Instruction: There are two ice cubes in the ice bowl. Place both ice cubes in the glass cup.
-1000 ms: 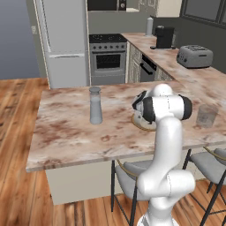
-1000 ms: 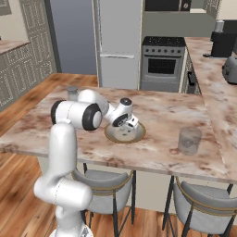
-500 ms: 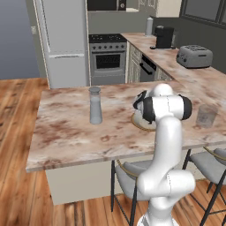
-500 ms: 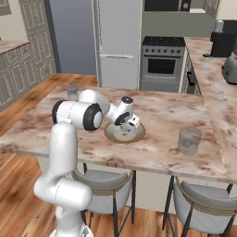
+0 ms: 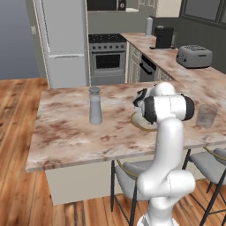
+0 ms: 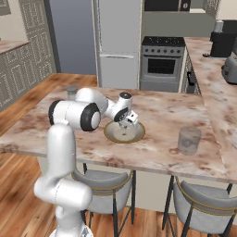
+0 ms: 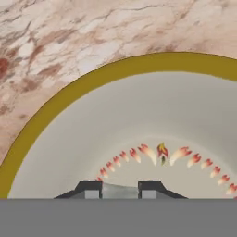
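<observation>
Pale translucent ice cube [image 7: 119, 190] clamped between end effector [image 7: 119, 189] fingertips, low inside gold-rimmed ice bowl [image 7: 69, 92].

Two base cameras looked forward and down from behind the arm, left and right, sharing the bench [image 5: 70, 132] and bowl [image 6: 111, 134]. The hand camera sat close above the bowl's inside.

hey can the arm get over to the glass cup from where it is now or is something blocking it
Probably yes. The gripper sits low in the bowl, and the glass cup stands apart from it on the same counter. The stretch of counter between them looks bare, though the arm would need to lift over the bowl's rim.
</observation>
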You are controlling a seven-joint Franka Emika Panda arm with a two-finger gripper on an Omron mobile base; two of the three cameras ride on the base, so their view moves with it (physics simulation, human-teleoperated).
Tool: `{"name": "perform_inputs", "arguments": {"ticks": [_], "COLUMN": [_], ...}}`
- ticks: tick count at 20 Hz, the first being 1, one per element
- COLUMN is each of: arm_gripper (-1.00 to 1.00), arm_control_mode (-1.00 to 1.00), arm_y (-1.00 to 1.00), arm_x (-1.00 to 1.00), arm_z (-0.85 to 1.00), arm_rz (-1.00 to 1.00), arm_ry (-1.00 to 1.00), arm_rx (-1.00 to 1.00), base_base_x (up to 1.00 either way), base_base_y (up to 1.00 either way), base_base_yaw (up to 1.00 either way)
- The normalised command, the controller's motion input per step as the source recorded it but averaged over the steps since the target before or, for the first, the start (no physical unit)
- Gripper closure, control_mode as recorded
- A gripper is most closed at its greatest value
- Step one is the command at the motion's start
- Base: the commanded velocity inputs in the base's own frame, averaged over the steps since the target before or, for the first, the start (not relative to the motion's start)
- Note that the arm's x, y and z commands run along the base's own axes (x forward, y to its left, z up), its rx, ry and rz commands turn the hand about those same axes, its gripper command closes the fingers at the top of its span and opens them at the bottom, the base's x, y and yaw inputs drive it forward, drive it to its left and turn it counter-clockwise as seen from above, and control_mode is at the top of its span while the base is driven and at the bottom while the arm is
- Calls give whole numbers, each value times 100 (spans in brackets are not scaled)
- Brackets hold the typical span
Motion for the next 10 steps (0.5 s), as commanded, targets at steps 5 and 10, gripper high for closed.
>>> {"name": "perform_inputs", "arguments": {"ticks": [5,10], "arm_gripper": [100,100], "arm_control_mode": [-100,-100], "arm_y": [25,32], "arm_x": [-53,-64], "arm_z": [87,79], "arm_rz": [-1,-1], "arm_ry": [0,6], "arm_rx": [0,0], "base_base_x": [0,0], "base_base_y": [0,0], "base_base_yaw": [0,0]}}
